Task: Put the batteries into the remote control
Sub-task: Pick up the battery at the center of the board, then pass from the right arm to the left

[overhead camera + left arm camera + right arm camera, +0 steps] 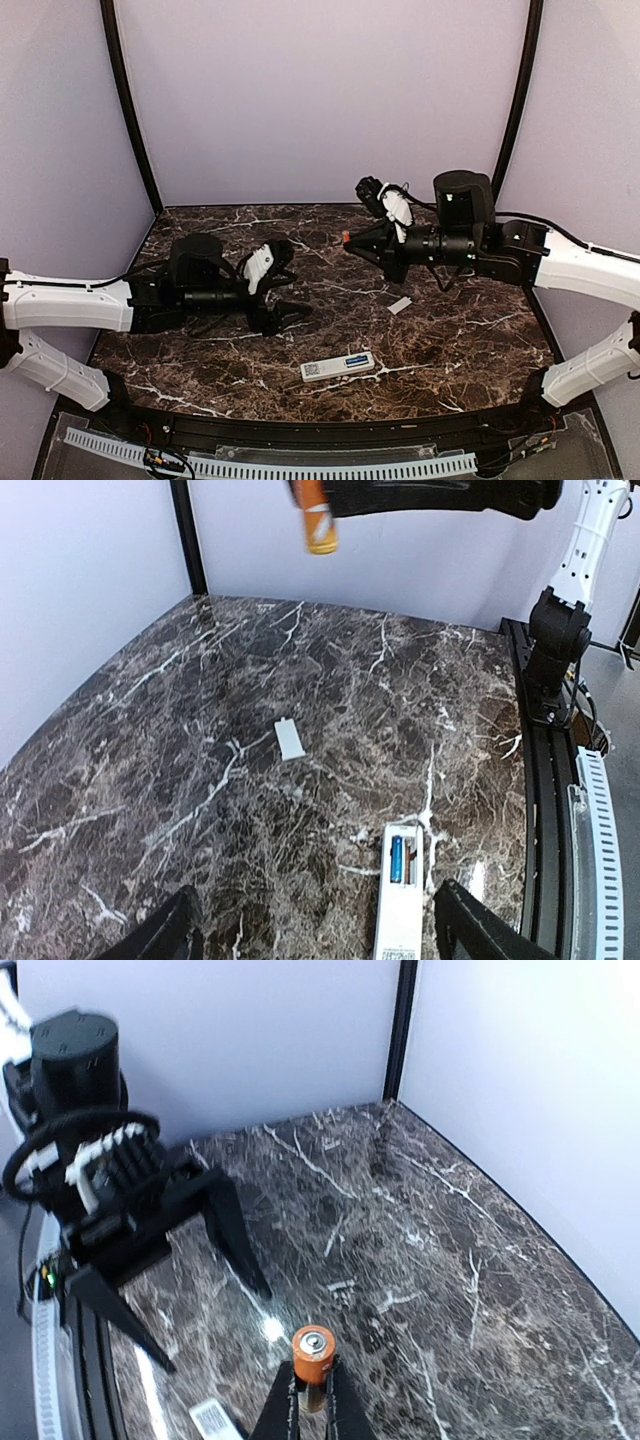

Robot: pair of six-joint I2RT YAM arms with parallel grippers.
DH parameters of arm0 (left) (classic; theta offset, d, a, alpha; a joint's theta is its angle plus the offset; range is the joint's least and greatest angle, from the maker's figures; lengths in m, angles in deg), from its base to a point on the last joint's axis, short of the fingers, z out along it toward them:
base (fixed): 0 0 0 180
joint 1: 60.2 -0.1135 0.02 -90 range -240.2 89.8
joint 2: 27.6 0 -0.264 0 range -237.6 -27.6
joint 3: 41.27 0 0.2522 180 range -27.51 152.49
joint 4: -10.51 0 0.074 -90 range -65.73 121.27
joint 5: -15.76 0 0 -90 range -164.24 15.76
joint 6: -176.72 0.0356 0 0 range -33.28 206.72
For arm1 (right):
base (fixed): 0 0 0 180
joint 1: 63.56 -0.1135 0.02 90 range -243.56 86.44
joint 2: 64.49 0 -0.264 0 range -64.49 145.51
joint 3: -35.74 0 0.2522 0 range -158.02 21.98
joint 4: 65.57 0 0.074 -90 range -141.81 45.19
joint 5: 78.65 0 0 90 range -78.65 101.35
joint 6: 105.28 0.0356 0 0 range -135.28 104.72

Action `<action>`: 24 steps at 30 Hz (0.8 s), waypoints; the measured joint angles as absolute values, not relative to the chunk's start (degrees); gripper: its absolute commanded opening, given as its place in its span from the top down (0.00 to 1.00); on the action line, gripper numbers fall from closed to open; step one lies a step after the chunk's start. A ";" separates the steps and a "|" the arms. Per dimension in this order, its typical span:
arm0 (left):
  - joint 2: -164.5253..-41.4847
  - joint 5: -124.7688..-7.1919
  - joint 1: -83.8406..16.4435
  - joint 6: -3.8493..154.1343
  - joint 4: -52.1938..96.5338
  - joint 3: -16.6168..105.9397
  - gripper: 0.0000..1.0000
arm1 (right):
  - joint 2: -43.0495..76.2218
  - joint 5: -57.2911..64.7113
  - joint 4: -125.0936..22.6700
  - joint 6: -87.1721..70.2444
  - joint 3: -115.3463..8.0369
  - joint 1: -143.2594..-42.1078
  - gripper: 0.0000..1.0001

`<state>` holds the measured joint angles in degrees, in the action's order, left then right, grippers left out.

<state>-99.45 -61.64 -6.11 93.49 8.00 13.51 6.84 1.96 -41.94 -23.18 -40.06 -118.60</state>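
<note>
The white remote control [337,366] lies back up near the table's front, its battery bay uncovered. In the left wrist view the remote [400,920] holds the blue battery [397,860] in one slot; the slot beside it is bare. My right gripper [352,243] hovers high over the back middle, shut on the orange battery [346,237], whose end sticks out past the fingertips [313,1352]. My left gripper [295,283] stands open and holds nothing, left of and behind the remote. The remote lies just inside its right finger [470,925].
The small pale-grey cover [400,305] lies flat on the marble between the arms, right of centre, and shows in the left wrist view as a cover [290,739] beyond the remote. Black frame posts and lilac walls close off the back and sides.
</note>
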 measured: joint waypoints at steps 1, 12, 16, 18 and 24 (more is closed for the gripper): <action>-99.45 -61.86 -5.63 93.77 7.56 14.16 0.23 | 7.23 1.70 -44.67 -20.23 -40.06 -118.63 1.00; -100.09 -69.44 -4.93 94.93 0.07 21.18 0.56 | 9.57 0.85 -61.98 4.14 -40.04 -118.67 1.00; -102.12 -71.11 -4.89 96.28 -2.18 23.87 0.59 | 9.90 0.98 -63.36 7.68 -40.04 -118.91 1.00; -103.50 -71.41 -4.85 96.74 -2.82 25.38 0.58 | 10.22 1.18 -63.40 8.58 -40.04 -119.32 1.00; -106.01 -71.83 -4.15 98.38 -3.95 27.54 0.60 | 10.84 1.92 -63.40 10.28 -40.04 -120.22 1.00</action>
<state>-106.01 -71.83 -4.15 98.38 -3.95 27.54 10.84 1.92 -63.40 10.28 -40.04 -120.22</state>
